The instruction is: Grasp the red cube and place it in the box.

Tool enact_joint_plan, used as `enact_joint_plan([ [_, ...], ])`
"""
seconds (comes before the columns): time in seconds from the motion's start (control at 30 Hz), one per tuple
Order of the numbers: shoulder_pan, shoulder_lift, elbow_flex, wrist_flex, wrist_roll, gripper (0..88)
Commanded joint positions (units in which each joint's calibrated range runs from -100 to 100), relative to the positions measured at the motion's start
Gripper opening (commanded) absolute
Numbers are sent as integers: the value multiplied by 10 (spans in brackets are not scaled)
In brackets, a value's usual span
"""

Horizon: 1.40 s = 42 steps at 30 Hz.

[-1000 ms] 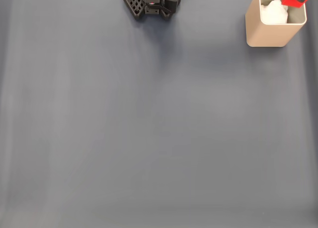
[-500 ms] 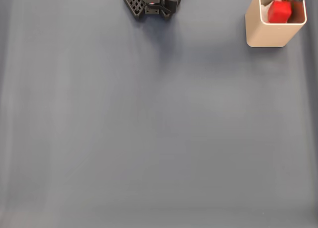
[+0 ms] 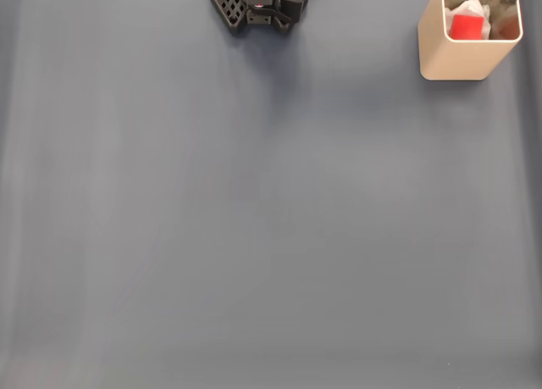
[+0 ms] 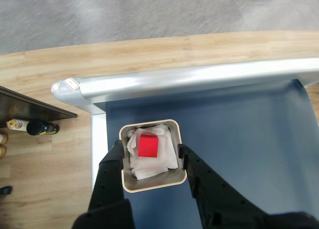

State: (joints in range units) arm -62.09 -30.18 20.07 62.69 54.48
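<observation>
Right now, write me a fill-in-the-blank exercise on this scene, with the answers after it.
1. The red cube lies inside the ____.
2. Under the cube, the box holds crumpled ____ paper.
3. In the wrist view, the gripper hangs above the box with its jaws ____.
4. The mat under the box is ____ in colour.

Missing words: box; white; open; grey
</observation>
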Motion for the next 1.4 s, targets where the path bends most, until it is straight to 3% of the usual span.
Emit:
enact_joint_plan([
  [0.0, 5, -18, -3, 2, 3, 254],
  [0.67, 5, -26, 9, -1, 6, 241],
  [0.9, 27, -28, 9, 1, 7, 45],
  [0.97, 42, -32, 9, 1, 4, 2],
  [1.37, 252, -37, 2, -15, -21, 2],
])
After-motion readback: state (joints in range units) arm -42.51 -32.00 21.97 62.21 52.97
